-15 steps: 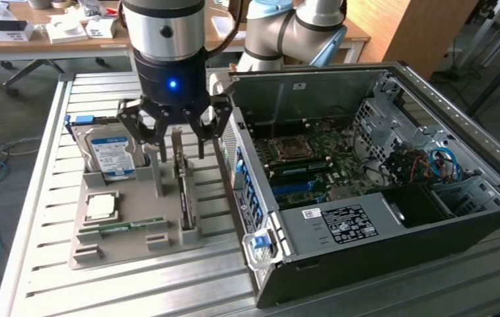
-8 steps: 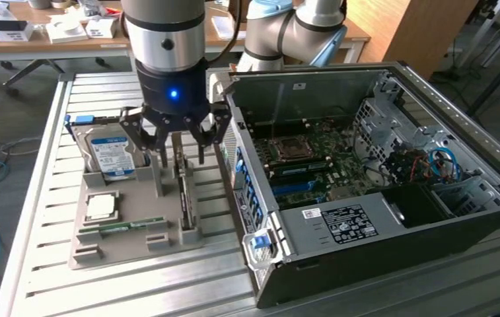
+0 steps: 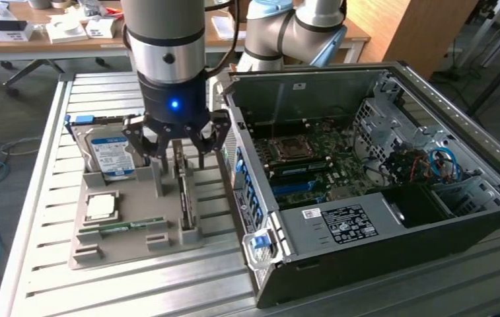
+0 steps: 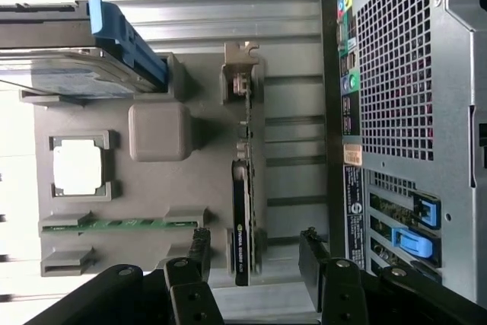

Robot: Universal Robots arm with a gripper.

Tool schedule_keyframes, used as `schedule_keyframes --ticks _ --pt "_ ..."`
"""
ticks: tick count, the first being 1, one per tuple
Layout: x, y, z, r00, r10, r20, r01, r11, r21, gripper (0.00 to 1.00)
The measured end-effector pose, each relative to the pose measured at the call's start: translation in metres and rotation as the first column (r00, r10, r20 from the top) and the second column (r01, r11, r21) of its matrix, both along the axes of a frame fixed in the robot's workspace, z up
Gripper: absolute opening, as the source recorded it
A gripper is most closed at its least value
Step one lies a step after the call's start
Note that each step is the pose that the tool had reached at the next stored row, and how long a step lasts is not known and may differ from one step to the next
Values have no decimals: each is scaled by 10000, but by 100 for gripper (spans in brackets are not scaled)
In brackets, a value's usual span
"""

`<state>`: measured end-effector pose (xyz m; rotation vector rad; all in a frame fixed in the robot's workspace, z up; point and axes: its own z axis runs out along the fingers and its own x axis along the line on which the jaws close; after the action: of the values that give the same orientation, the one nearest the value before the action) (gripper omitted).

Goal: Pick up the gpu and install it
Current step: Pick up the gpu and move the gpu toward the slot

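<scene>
Zero steps done: the open PC case [image 3: 312, 89] sits beside the gray parts tray [image 3: 139, 198], and the gpu [image 4: 240, 218] stands on edge in its tray slot, not yet lifted. The gripper [image 4: 253, 237] hangs just above it, jaws spread to either side of the card, no contact visible.

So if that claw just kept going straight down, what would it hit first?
Most likely the gpu, standing on edge in the grey holder: the open gripper hangs right over it, a finger to each side. Depth is hard to judge, though.
</scene>
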<state>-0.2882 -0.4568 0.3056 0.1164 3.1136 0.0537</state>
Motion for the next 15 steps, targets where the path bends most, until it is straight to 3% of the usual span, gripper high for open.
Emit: schedule_keyframes --ticks 15 --pt "-1 0 -273 10000 0 0 0 10000 1 59"
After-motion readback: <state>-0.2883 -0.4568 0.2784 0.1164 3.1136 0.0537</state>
